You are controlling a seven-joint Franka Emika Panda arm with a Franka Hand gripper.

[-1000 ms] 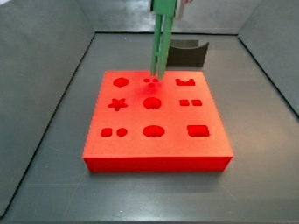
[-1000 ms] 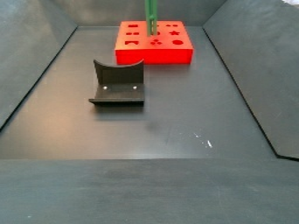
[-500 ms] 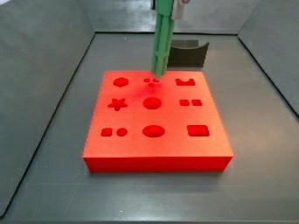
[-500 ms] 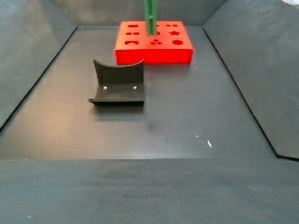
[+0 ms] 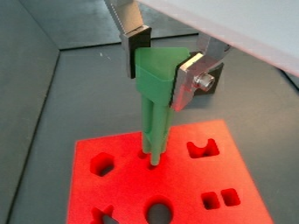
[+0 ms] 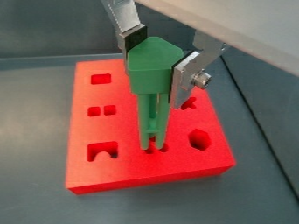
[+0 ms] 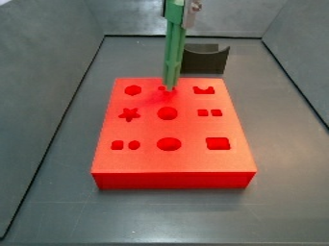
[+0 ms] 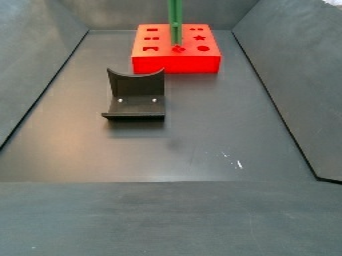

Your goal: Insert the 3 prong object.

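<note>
My gripper [image 6: 158, 59], clamped on the head of the upright 3 prong object [image 6: 152, 105], holds its tips at the small holes of the red block [image 7: 174, 163]; I judge a straight, slow, untilted descent best.

The end effector [image 5: 163, 63] has two flat silver metal fingers [image 5: 194, 73] with dark pads [image 5: 139, 41] on the inner faces. In both wrist views, one finger [image 6: 188, 72] carries a round silver screw on its outer side. Above the fingers, a pale grey housing is seen as a broad smooth surface. In a side view only a small grey-silver part of the end effector [image 7: 182, 8] shows at the top edge.
</note>
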